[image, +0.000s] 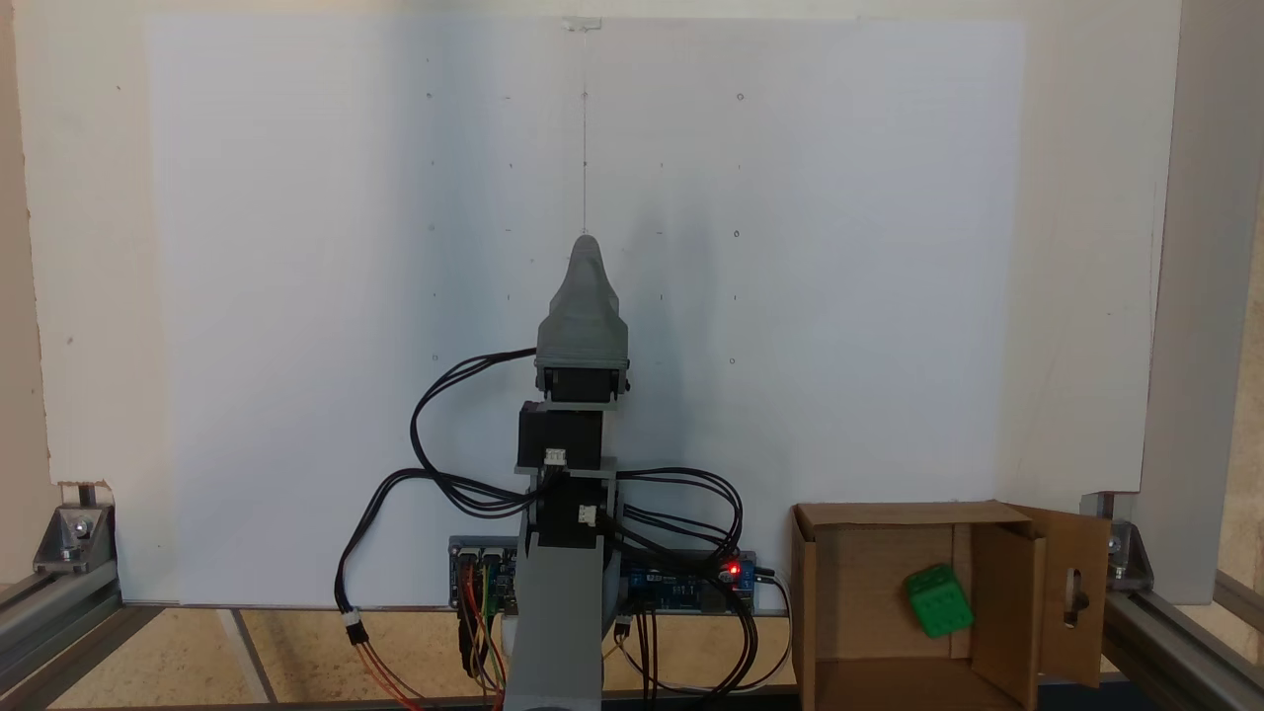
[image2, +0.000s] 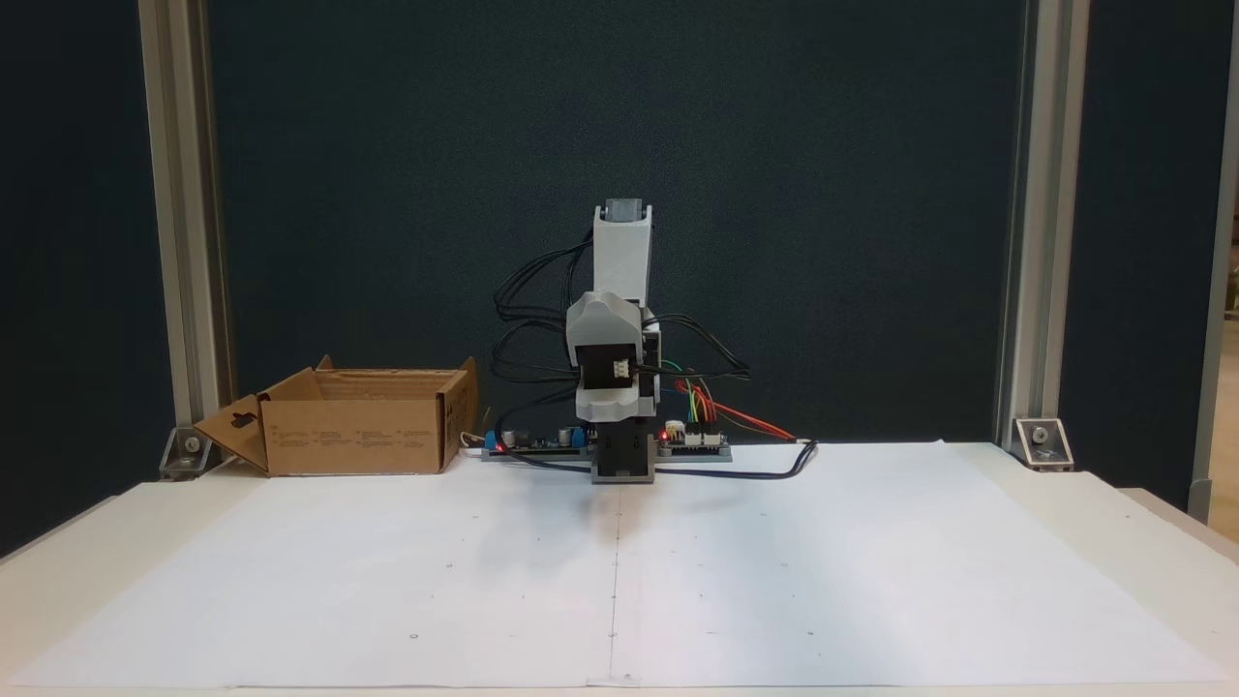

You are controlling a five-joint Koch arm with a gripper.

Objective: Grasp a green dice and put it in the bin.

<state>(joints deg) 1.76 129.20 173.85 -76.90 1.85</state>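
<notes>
A: What is found nearest in the fixed view that faces the arm?

B: The white sheet [image2: 619,571] is laid over the tabletop [image2: 1152,528], with faint marks on it, likely as placement guides. Nothing is seen resting on it.

A: And behind the sheet?

B: The arm [image2: 619,319] is folded upright over its base, at the centre. It is judged to be parked this way so that the work area is left free. Beside the base, circuit boards [image2: 692,440] are set, with cables looped out of the arm's way.

A: How is the hand held?

B: In a fixed view, the hand [image: 586,259] is seen from above as one tapered grey tip pointing toward the far edge of the sheet. Only one tip can be made out, so it cannot be told whether the jaws are parted or closed. Nothing is seen held in it.

A: Where has the dice been put?

B: The dice [image: 939,600] is lying inside the bin [image: 869,518], against the bin's floor, tilted, with a six-pip face shown. The bin is set at the arm's side, left in the facing view [image2: 353,436], flaps folded open so the top is kept clear for dropping.

A: So what of the task?

B: It is judged complete, the dice being in the bin and well apart from the hand.
</notes>
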